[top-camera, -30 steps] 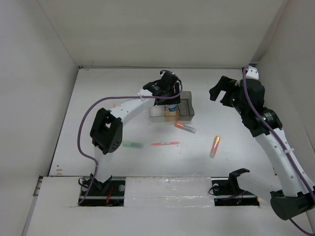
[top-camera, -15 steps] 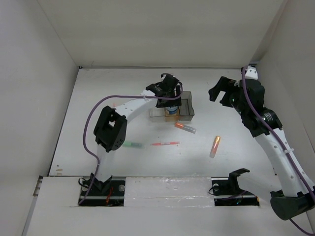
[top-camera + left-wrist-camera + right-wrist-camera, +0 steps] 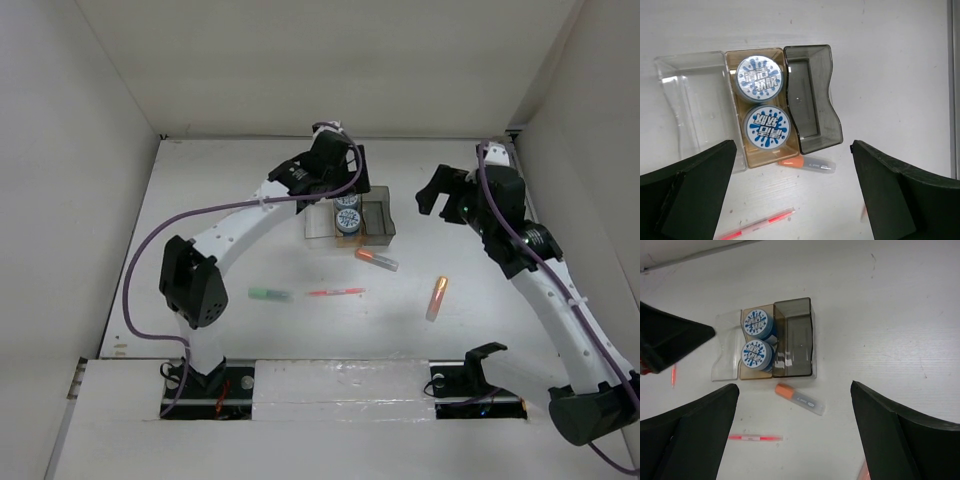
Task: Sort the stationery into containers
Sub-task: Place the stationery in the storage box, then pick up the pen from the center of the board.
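The containers are three joined bins: clear (image 3: pixel 318 226), amber (image 3: pixel 348 236) and smoky grey (image 3: pixel 378 220). Two blue-white rolls (image 3: pixel 759 78) (image 3: pixel 765 126) lie flat, side by side, in the amber bin (image 3: pixel 733 100). My left gripper (image 3: pixel 335 170) hangs above the bins, open and empty (image 3: pixel 792 145). My right gripper (image 3: pixel 440 190) hovers to the right of the bins, open and empty too (image 3: pixel 792 387). On the table lie an orange marker with a clear cap (image 3: pixel 376 260), a second orange marker (image 3: pixel 437 297), a green marker (image 3: pixel 269 294) and a thin red pen (image 3: pixel 335 293).
White walls close the table in at the back and on both sides. Another thin red pen (image 3: pixel 673 375) lies left of the bins, partly behind the left gripper's body (image 3: pixel 665 340). The clear bin (image 3: pixel 695 105) and the grey bin (image 3: pixel 807 95) hold nothing.
My left gripper has opened, let go of the second roll into the amber bin, and lifted away toward the back. My right gripper has drifted slightly left.
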Controlling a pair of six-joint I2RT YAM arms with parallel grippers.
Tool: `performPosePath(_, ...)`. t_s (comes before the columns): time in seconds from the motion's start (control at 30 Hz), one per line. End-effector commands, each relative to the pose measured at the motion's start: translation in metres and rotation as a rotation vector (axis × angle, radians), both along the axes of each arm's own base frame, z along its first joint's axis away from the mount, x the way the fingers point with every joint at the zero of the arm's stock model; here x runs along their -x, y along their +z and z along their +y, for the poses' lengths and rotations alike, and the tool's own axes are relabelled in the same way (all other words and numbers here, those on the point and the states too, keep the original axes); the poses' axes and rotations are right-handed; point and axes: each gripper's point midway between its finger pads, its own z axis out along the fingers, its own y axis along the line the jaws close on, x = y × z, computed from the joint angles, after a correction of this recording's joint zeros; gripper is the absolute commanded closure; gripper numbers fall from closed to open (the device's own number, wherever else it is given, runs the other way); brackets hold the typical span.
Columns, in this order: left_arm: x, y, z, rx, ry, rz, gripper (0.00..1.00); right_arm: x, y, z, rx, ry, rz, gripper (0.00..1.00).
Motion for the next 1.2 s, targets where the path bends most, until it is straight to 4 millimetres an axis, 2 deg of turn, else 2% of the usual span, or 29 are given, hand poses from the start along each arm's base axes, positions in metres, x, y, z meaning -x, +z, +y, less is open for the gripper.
performPosePath(0.0,0.003,0.051,0.037,0.011,0.105,-0.082,0.0,-0.009,-0.003,-0.002,-0.032,-0.045,-0.004,0.0)
performPosePath(0.07,0.001,0.055,0.057,0.016,0.149,-0.073,0.0,-0.006,-0.016,-0.031,-0.015,-0.231,0.049,0.0)
performPosePath(0.1,0.002,0.052,0.066,0.006,0.164,-0.063,0.0,0.0,-0.02,-0.037,-0.069,-0.321,0.057,0.0)
performPosePath(0.13,0.005,0.061,0.08,0.003,0.193,-0.08,0.0,0.003,-0.024,-0.042,-0.073,-0.367,0.052,0.0)
performPosePath(0.17,0.006,0.064,0.091,-0.01,0.222,-0.089,0.0,0.009,-0.041,-0.052,-0.049,-0.427,0.065,0.0)
performPosePath(0.2,0.01,0.061,0.1,-0.031,0.242,-0.089,0.0,0.015,-0.041,-0.056,-0.065,-0.444,0.052,0.0)
performPosePath(0.23,0.016,0.068,0.114,-0.063,0.267,-0.104,0.0,0.018,-0.047,-0.056,-0.085,-0.457,0.062,0.0)
performPosePath(0.27,0.02,0.07,0.121,-0.078,0.282,-0.107,0.0,0.021,-0.063,-0.06,-0.088,-0.478,0.086,0.0)
performPosePath(0.37,0.037,0.063,0.155,-0.156,0.36,-0.093,0.0,0.02,-0.098,-0.053,-0.129,-0.436,0.159,0.0)
performPosePath(0.4,0.04,0.062,0.164,-0.161,0.378,-0.096,0.0,0.023,-0.122,-0.053,-0.143,-0.43,0.218,0.0)
performPosePath(0.43,0.047,0.046,0.174,-0.182,0.396,-0.062,0.0,0.025,-0.14,-0.052,-0.136,-0.445,0.266,0.0)
performPosePath(0.47,0.051,0.052,0.19,-0.15,0.422,-0.07,0.0,0.025,-0.151,-0.055,-0.152,-0.477,0.295,0.0)
performPosePath(0.5,0.053,0.05,0.196,-0.13,0.427,-0.063,0.0,0.035,-0.166,-0.064,-0.116,-0.533,0.346,0.0)
performPosePath(0.6,0.065,0.038,0.219,-0.116,0.42,-0.05,0.0,0.046,-0.185,-0.071,-0.079,-0.574,0.408,0.0)
performPosePath(0.67,0.073,0.027,0.228,-0.154,0.42,-0.043,0.0,0.054,-0.188,-0.074,-0.067,-0.591,0.431,0.0)
performPosePath(0.7,0.076,0.028,0.234,-0.165,0.44,-0.057,0.0,0.056,-0.186,-0.073,-0.076,-0.582,0.434,0.0)
performPosePath(0.83,0.081,0.012,0.237,-0.188,0.428,-0.051,0.0,0.074,-0.19,-0.07,-0.118,-0.566,0.449,0.04)
performPosePath(0.87,0.082,0.012,0.235,-0.189,0.413,-0.049,0.0,0.081,-0.198,-0.065,-0.131,-0.542,0.475,0.07)
performPosePath(0.97,0.088,0.017,0.236,-0.168,0.407,-0.065,0.0,0.084,-0.2,-0.058,-0.161,-0.509,0.484,0.11)
performPosePath(1.17,0.098,0.041,0.241,-0.108,0.416,-0.145,0.0,0.091,-0.241,-0.039,-0.14,-0.444,0.676,0.11)
